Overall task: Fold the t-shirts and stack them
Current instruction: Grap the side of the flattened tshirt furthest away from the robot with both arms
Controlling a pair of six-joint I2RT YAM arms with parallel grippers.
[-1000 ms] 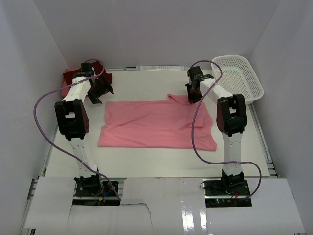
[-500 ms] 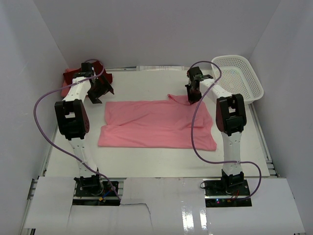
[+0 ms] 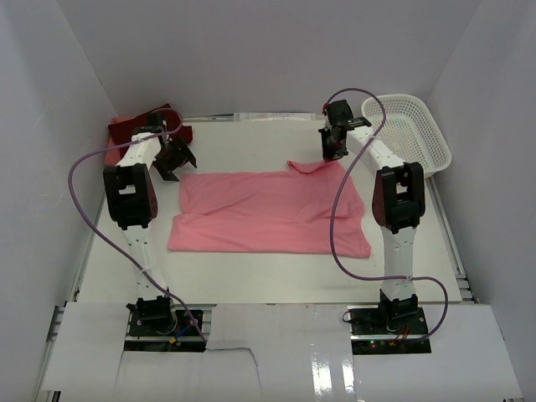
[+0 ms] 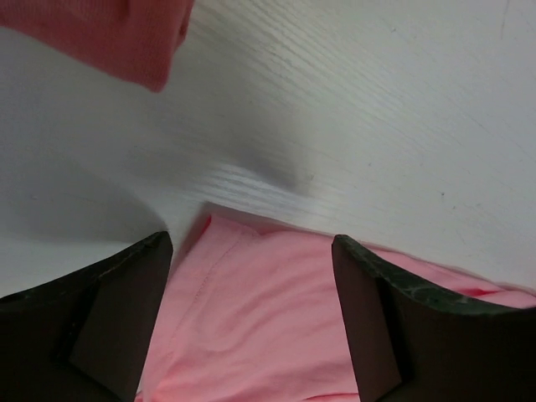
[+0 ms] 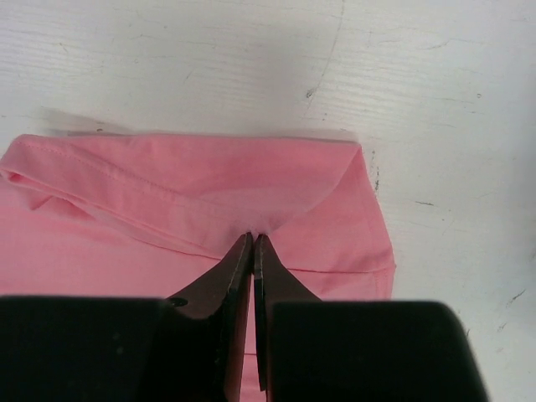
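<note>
My right gripper (image 3: 332, 153) has pulled back toward the far edge of the table (image 3: 251, 276) since a second ago, taking the far right corner of the pink t-shirt (image 3: 268, 209) with it. My left arm has lowered its gripper a little.

The pink t-shirt lies spread wide across the middle of the table. It is mostly flat with soft wrinkles, its near hem runs fairly straight, and its near right corner juts out. The far right corner is drawn into a small peak. My right wrist view shows a stitched hem folded over there, with a pinch of cloth caught between my clenched fingertips.

My right arm reaches long to the far edge, wrist tipped down over that corner. My left gripper (image 3: 174, 163) hangs over the shirt's far left corner with its fingers spread wide and holding nothing; I cannot tell whether they touch the cloth.

A red shirt (image 3: 126, 130) sits bunched in the far left corner of the table, and a white basket (image 3: 400, 98) stands at the far right corner.
</note>
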